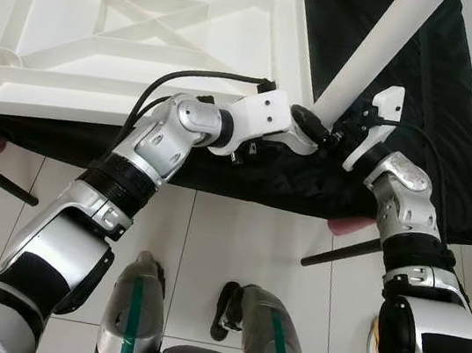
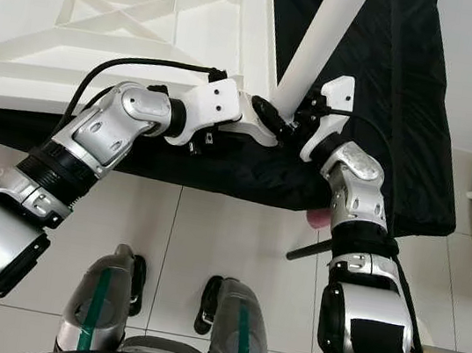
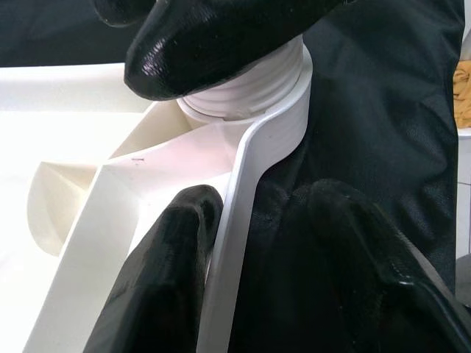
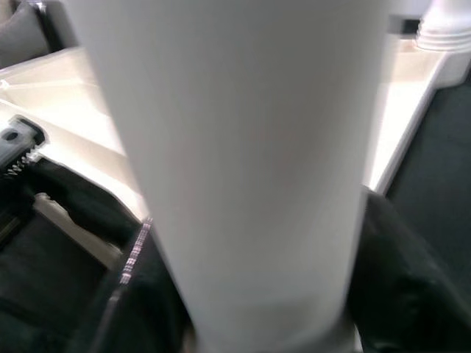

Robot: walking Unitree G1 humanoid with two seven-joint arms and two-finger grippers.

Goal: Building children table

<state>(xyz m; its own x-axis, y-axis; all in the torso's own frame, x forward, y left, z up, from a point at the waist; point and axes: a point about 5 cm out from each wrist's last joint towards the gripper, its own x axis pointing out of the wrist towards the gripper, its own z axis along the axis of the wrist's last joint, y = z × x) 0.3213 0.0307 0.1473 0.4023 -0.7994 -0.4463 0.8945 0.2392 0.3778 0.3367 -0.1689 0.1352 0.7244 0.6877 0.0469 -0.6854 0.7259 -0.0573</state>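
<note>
1. My right gripper (image 1: 336, 131) is clenched around the foot of the white leg (image 1: 381, 49), right at the near right corner of the tabletop (image 1: 102, 59). I judge I hold it low so I can steer its end into that corner's socket.
2. My left gripper (image 3: 221, 243) pinches the tabletop's rim beside the same corner, I reckon to stop the tabletop sliding (its fingers straddle the wall).
3. The tabletop lies upside down on a black cloth (image 1: 421, 124), ribs and cross-braces showing, glossy white plastic.
4. The leg is a plain smooth tube, tilted away from the tabletop, its threaded collar (image 3: 243, 88) sitting at the corner.
</note>
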